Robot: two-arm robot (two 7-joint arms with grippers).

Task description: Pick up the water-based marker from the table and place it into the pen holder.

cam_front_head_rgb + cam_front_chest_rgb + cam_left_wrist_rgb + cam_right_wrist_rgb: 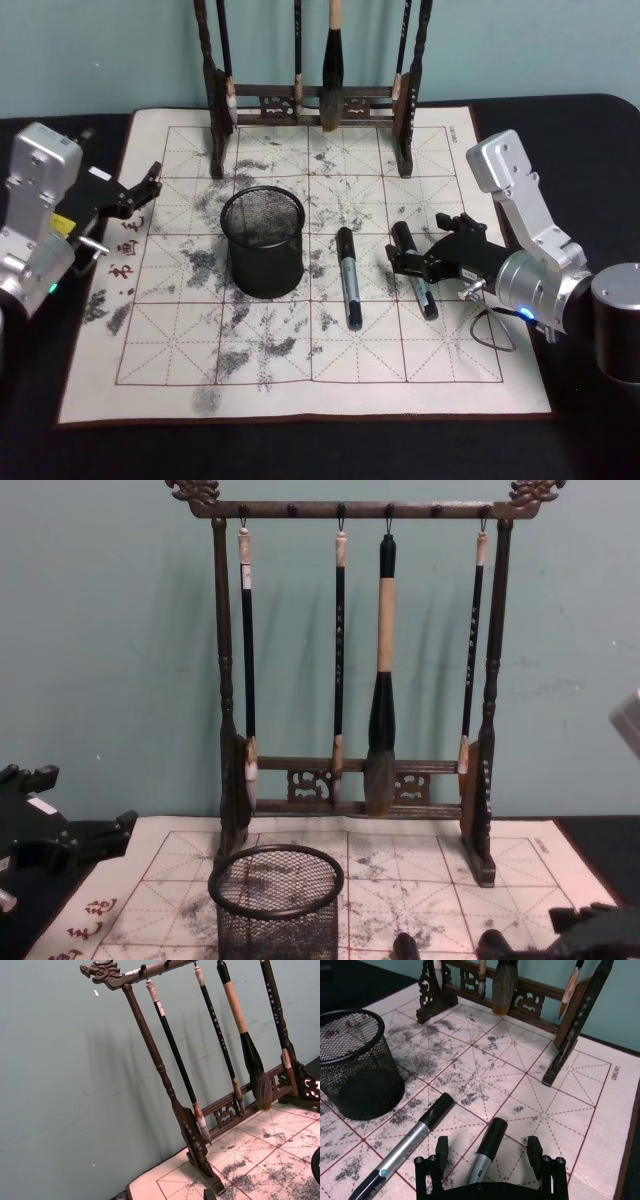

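The black two-fingered right gripper [487,1149] hangs low over the mat with its jaws spread wide. Its fingers [441,1149] stand on either side of a silver-barrelled, black-capped water-based marker [484,1157], and a gap shows on each side.

That water-based marker [414,268] lies flat on the right part of the white cloth mat [300,380], which is printed with red grid lines and stained grey. Its long axis runs from near to far. The black cap points toward the tall dark carved wooden brush rack [310,100], and the near end leans slightly to the robot's right.

A second marker [348,278] of the same look lies just to its left, nearly parallel and apart from it, with its cap also toward the rack.

The pen holder [265,265], a short round black wire-mesh cup, stands upright left of both markers, near the mat's middle.

The left gripper [152,185] rests at the mat's left edge over the flat black table [580,120], well apart from the markers. Whether it is open or closed cannot be told.
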